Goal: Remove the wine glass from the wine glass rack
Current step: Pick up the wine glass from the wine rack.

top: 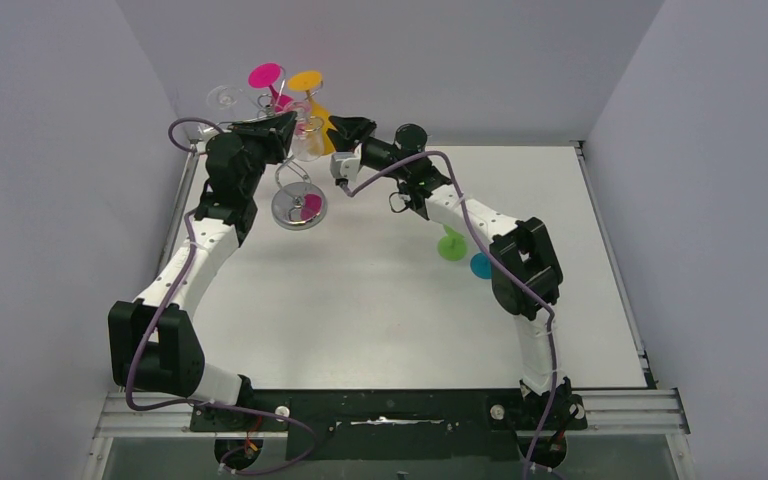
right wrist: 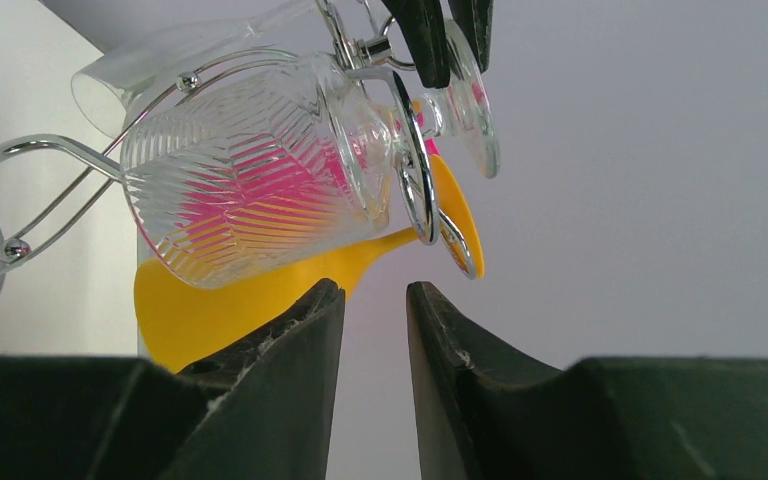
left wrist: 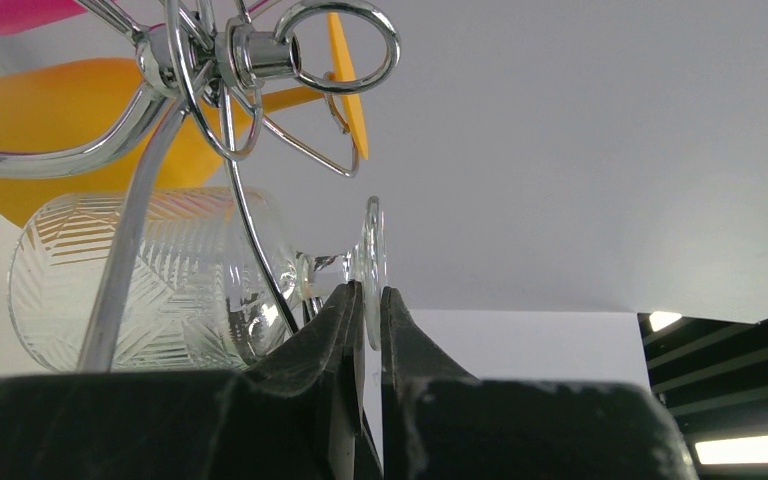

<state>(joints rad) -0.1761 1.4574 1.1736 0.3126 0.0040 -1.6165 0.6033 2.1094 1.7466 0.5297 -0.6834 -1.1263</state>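
Note:
The wine glass rack (top: 298, 206), silver wire on a round shiny base, stands at the table's far left. A clear ribbed wine glass (left wrist: 150, 275) hangs upside down from the rack's scroll arms (left wrist: 230, 60). My left gripper (left wrist: 368, 292) is shut on the rim of that glass's round foot (left wrist: 372, 250). The same grip appears at the top of the right wrist view, above the ribbed bowl (right wrist: 250, 170). My right gripper (right wrist: 373, 290) is open just to the right of an orange glass (right wrist: 210, 300) on the rack, with nothing between its fingers.
A pink glass (top: 266, 76), the orange glass (top: 305, 80) and another clear glass (top: 225, 97) also hang on the rack. A green glass (top: 451, 245) and a blue glass (top: 481, 265) stand on the table under my right arm. Grey walls close the back and sides.

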